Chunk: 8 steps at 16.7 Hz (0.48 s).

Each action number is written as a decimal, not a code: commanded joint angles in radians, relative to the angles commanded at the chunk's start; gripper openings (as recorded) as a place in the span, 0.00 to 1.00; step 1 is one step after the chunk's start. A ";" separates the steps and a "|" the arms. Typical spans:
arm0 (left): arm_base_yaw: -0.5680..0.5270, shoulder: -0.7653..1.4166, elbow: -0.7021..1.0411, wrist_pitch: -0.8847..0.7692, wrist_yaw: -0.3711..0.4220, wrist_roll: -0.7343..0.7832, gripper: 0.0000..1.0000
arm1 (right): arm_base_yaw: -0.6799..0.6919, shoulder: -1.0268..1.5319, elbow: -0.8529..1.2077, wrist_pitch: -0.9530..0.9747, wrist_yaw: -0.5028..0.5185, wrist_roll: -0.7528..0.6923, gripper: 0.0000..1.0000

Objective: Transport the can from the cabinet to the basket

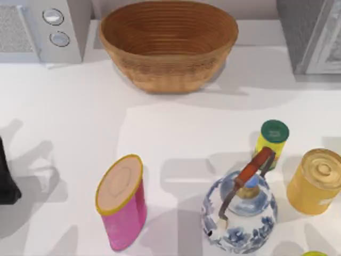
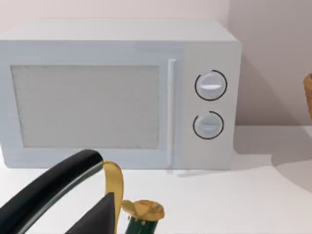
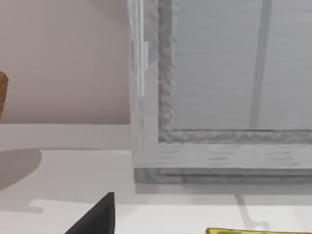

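White tabletop spreads under everything, with the basket [image 1: 168, 42] at the back centre, the microwave [image 1: 40, 29] in the back left corner and the cabinet [image 1: 314, 34] in the back right corner. Its paler framed door [image 3: 234, 73] faces the right wrist camera and looks shut, so the can cannot be seen anywhere; by my reading it sits inside, still to be fetched. Toward the front stand a pink canister [image 1: 123, 201], a blue-and-white kettle [image 1: 238, 210], a green-lidded yellow bottle [image 1: 272, 140] and a yellow tin [image 1: 315, 180]. My left arm [image 1: 6, 176] is a dark shape at the left edge, seemingly parked; I cannot tell how either gripper's fingers stand, since each wrist view catches just a dark sliver at its lower edge. The chief risk, as I judge it, is the door: a reach toward the cabinet with the panel closed would strike it or shove the unit back. The tin and bottle stand between the front right and the cabinet, so a low sweep could topple them. A slim can would also tip easily if pinched off-centre inside a tight box.
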 joint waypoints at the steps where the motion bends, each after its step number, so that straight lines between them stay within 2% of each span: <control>1: 0.000 0.000 0.000 0.000 0.000 0.000 1.00 | 0.000 0.000 0.000 0.000 0.000 0.000 1.00; 4: 0.000 0.000 0.000 0.000 0.000 0.000 1.00 | 0.005 0.026 0.032 -0.006 0.003 0.000 1.00; 8: 0.000 0.000 0.000 0.000 0.000 0.000 1.00 | 0.030 0.179 0.221 -0.051 0.024 0.001 1.00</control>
